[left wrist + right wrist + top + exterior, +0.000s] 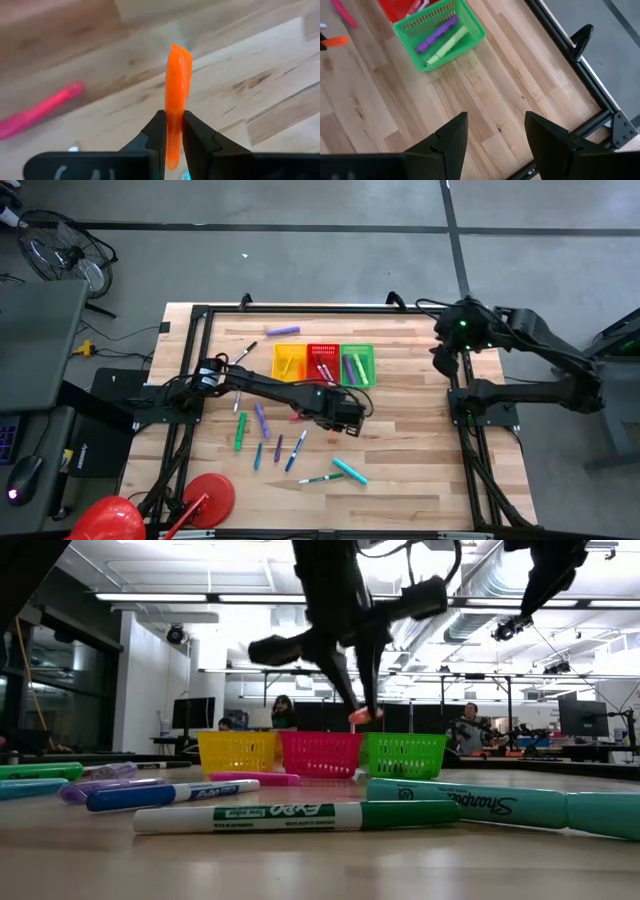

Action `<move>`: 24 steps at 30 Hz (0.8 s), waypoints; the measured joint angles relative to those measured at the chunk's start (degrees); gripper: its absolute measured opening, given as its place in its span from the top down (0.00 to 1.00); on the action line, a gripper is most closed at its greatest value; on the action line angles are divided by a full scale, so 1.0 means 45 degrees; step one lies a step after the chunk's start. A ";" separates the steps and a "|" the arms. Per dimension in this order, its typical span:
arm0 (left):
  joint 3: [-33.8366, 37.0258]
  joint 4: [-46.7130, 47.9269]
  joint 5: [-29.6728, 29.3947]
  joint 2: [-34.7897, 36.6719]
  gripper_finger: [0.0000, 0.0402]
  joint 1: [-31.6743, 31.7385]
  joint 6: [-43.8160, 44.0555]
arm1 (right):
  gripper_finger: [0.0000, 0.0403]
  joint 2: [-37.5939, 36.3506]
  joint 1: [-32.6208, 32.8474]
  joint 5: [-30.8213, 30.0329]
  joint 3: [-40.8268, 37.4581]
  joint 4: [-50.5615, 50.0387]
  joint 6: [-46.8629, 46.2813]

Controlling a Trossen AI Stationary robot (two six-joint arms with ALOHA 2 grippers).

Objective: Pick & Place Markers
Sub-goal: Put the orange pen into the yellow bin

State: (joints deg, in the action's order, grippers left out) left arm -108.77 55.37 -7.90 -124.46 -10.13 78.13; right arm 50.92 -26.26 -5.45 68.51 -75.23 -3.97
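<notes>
The left pincer [174, 131] is clamped on an orange marker [177, 85], lifted off the surface just before the green basket [357, 362]. The marker looks light, stiff and slick, so a mid-barrel grip suits it. The right pincer [496, 131] waits apart.

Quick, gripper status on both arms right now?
Left gripper: shut on the orange marker, above the table.
Right gripper: open, holding nothing, by the table's right edge.

Right gripper [496, 131] fingers apart, hovering over bare wood counter [485, 95]. Green mesh basket [472, 31] holds a purple marker [436, 34] and a yellow-green marker [449, 45] side by side. Red basket [400, 7] just beside it. Orange marker [336, 41] well apart from the green basket.
</notes>
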 joint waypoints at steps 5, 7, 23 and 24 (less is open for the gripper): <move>-0.0890 0.1137 -0.0886 0.0015 0.90 0.0056 -0.0087 | 0.54 -0.0955 0.0000 0.0333 0.0000 -0.0161 0.0002; -0.1178 0.1535 -0.1133 0.0019 0.90 0.0090 -0.0102 | 0.54 -0.1279 0.0000 0.0469 0.0000 -0.0236 0.0000; -0.4462 0.3337 -0.3996 0.0049 0.90 0.0869 -0.0528 | 0.54 -0.3754 0.0000 0.1295 0.0000 -0.1320 -0.0097; -0.4685 0.3590 -0.4239 0.0049 0.90 0.0946 -0.0633 | 0.54 -0.3820 0.0002 0.1306 0.0000 -0.1315 -0.0094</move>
State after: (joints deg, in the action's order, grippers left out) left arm -129.86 71.52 -26.97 -124.25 -5.87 75.28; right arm 33.73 -26.25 0.43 68.51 -81.14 -4.39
